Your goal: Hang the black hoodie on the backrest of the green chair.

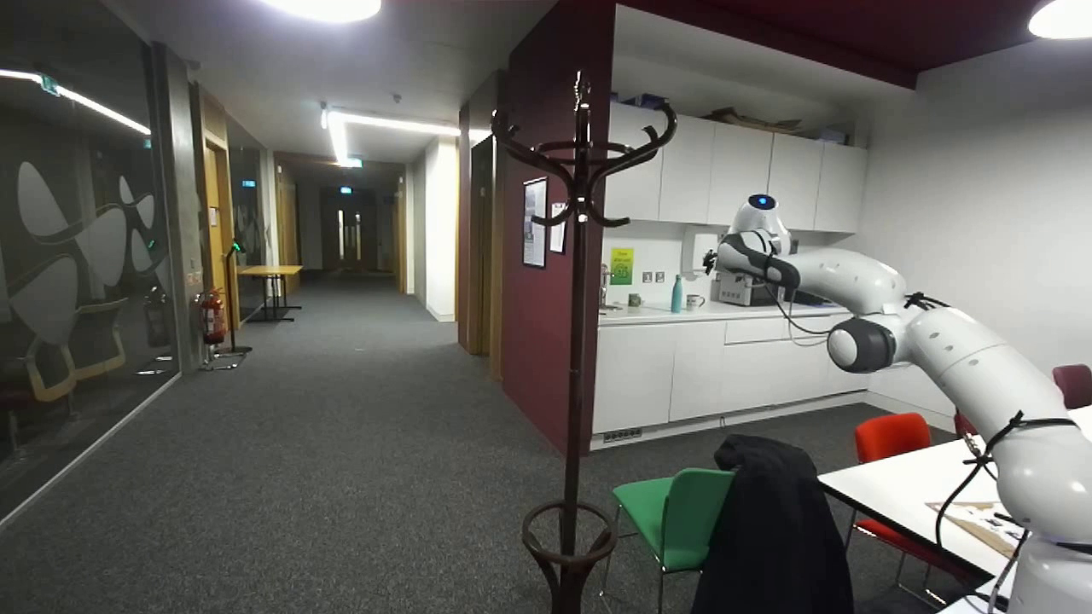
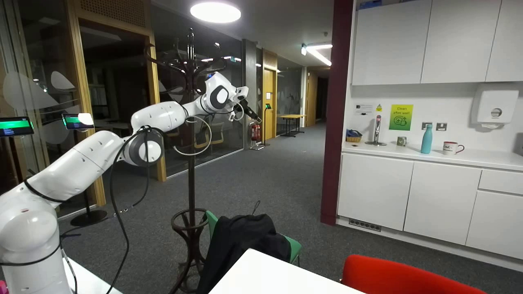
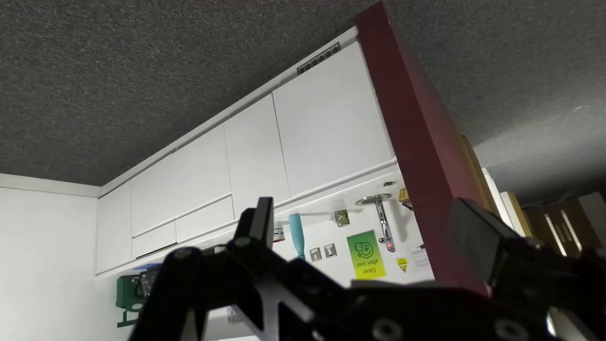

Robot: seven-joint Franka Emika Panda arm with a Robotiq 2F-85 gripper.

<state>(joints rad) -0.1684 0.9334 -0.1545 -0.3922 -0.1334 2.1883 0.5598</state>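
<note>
The black hoodie (image 1: 772,529) is draped over the backrest of the green chair (image 1: 693,512) and hangs down beside it toward the floor. In an exterior view the hoodie (image 2: 245,241) covers much of the chair, leaving a backrest corner and part of the green seat (image 2: 295,247) in sight. Its lower end is cut off or hidden in both exterior views. My gripper (image 3: 362,203) is open with nothing between its fingers. It is held high in the air, well above and apart from the hoodie and chair, as the exterior views show (image 1: 710,261) (image 2: 258,118).
A dark coat stand (image 1: 576,384) rises close beside the green chair. A white table (image 2: 278,277) and a red chair (image 1: 891,437) stand near the hoodie. A kitchen counter (image 2: 408,154) with a bottle and mugs runs along the wall behind. Loose cables hang from the arm.
</note>
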